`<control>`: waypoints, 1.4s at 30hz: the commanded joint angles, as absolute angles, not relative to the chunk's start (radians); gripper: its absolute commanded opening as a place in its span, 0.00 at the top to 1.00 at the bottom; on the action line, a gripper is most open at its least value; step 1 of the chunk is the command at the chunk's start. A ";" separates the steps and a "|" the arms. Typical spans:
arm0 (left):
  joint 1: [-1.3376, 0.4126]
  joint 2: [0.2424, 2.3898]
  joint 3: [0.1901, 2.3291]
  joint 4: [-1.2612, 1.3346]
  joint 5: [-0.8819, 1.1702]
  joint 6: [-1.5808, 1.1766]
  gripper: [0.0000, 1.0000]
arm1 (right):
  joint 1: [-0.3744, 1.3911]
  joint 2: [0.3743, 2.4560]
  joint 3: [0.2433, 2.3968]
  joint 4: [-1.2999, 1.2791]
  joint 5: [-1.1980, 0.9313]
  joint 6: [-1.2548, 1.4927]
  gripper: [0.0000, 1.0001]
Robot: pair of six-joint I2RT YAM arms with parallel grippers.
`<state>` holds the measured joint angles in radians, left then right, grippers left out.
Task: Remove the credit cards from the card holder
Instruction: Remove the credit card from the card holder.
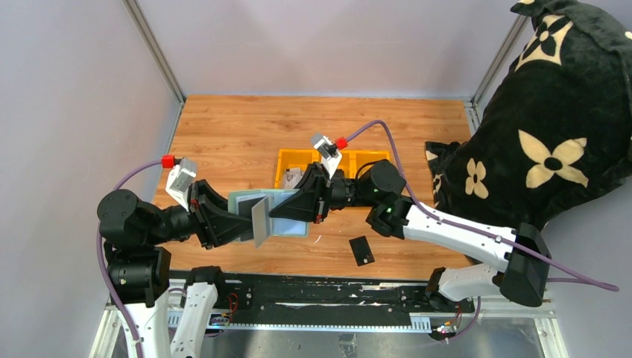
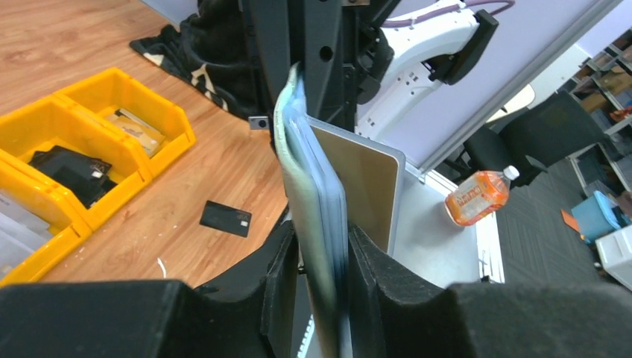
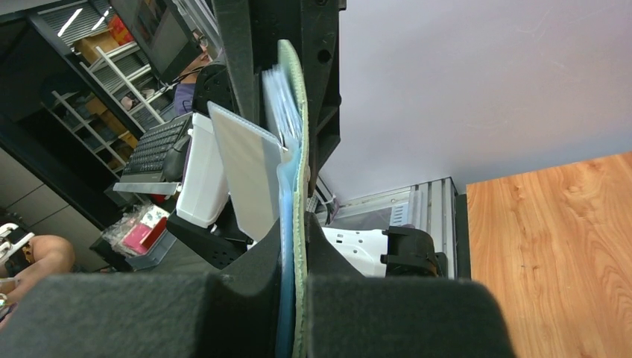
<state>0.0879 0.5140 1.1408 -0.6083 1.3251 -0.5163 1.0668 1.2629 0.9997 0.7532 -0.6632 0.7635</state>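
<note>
The card holder [image 1: 244, 203] is held over the middle of the surface [image 1: 223, 134], pinched at one edge by the left jaws and at the opposite edge by the right jaws, both closed narrowly on it. A silvery-grey card [image 1: 261, 220] is seen protruding from it. A black card [image 1: 361, 250] is laid flat near the surface's near edge.

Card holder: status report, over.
Left gripper and right gripper shut on holder, held on edge above table. Grey card sticking out, not yet free. Black card flat on table. Nothing in the way.
</note>
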 commanded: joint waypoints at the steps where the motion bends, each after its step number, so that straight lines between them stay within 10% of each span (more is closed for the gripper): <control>1: 0.083 0.496 1.167 -0.609 1.406 -0.519 0.69 | 1.078 1.280 1.044 0.880 -0.703 0.794 1.00; 6: 0.083 0.494 1.171 -0.607 1.395 -0.497 0.81 | 1.078 1.311 1.068 0.913 -0.727 0.805 0.93; 15: 0.084 0.494 1.178 -0.609 1.149 -0.394 1.00 | 1.029 1.191 0.995 0.812 -0.703 0.731 0.52; 42: 0.084 0.498 1.245 -1.050 0.984 0.240 1.00 | 1.025 1.046 1.029 0.422 -0.457 0.378 0.25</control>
<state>0.0872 0.4698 1.2396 -0.9718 0.9504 0.1478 1.0122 1.0454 0.9787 0.4484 -0.4698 0.4351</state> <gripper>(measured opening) 0.121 0.744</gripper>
